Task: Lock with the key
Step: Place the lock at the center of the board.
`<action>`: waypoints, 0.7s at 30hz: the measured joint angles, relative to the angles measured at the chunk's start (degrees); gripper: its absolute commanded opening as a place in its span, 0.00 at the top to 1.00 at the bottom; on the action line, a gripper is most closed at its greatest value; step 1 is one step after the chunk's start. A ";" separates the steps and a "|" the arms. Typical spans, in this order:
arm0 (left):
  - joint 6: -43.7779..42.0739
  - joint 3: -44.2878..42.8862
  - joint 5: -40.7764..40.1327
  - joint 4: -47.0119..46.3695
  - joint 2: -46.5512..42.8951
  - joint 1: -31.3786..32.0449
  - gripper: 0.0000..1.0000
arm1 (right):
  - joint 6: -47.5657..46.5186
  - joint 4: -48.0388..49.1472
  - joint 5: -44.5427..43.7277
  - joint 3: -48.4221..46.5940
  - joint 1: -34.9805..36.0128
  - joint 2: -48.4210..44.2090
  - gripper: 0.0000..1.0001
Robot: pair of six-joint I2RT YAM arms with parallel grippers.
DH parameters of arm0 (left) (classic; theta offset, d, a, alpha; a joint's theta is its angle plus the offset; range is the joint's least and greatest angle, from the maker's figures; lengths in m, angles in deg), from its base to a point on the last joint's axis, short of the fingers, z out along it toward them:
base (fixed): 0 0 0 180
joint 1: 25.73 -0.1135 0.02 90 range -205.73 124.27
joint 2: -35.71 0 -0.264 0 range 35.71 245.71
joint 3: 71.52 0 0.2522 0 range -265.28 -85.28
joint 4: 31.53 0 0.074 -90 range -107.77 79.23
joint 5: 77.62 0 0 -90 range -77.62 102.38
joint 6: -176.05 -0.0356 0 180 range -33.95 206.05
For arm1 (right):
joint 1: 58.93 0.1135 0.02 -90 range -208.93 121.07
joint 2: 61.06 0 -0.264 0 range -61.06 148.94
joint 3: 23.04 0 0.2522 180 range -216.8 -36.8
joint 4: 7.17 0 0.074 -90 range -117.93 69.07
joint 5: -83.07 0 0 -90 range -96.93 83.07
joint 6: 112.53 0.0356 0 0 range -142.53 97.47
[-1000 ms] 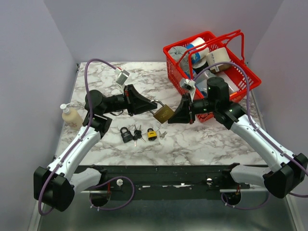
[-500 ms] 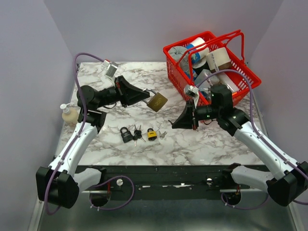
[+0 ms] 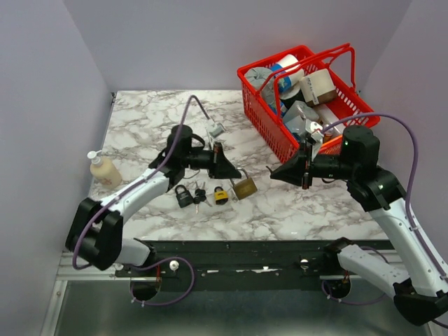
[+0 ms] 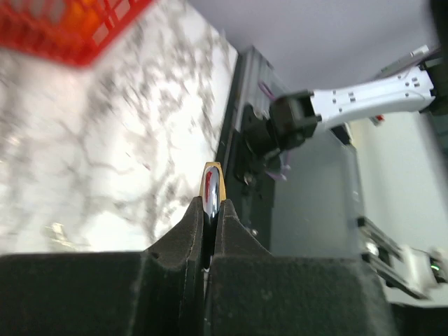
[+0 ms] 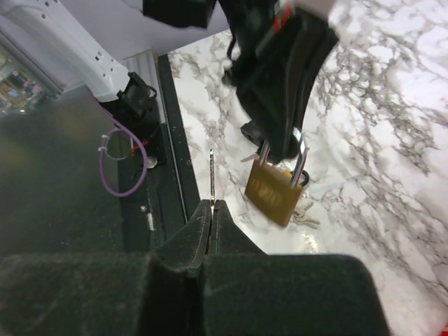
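Note:
A brass padlock [image 3: 245, 187] hangs by its steel shackle from my left gripper [image 3: 234, 175], well above the marble table [image 3: 294, 206]. In the left wrist view the left gripper [image 4: 211, 204] is shut on the shackle [image 4: 211, 185]. My right gripper [image 3: 274, 173] hovers a short way to the padlock's right, pointing at it. In the right wrist view the right gripper [image 5: 212, 204] is shut on a thin key [image 5: 212, 175], seen edge-on. The key's tip stands apart from the padlock [image 5: 274, 191], which hangs to its right.
A small black padlock [image 3: 184, 196], a small yellow one [image 3: 221, 194] and loose keys [image 3: 200, 193] lie on the table below the left gripper. A red basket [image 3: 260, 122] full of items stands at the back right. A soap bottle [image 3: 105, 170] stands at the left edge.
The left arm has swung forward and down, carrying the brass padlock toward the small locks. The right arm has drawn back to the right with the key, widening the gap.

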 measured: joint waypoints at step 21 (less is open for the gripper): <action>9.94 -16.63 1.60 -11.74 43.12 6.01 1.00 | -5.70 -5.55 -5.66 1.31 -0.04 -1.09 0.99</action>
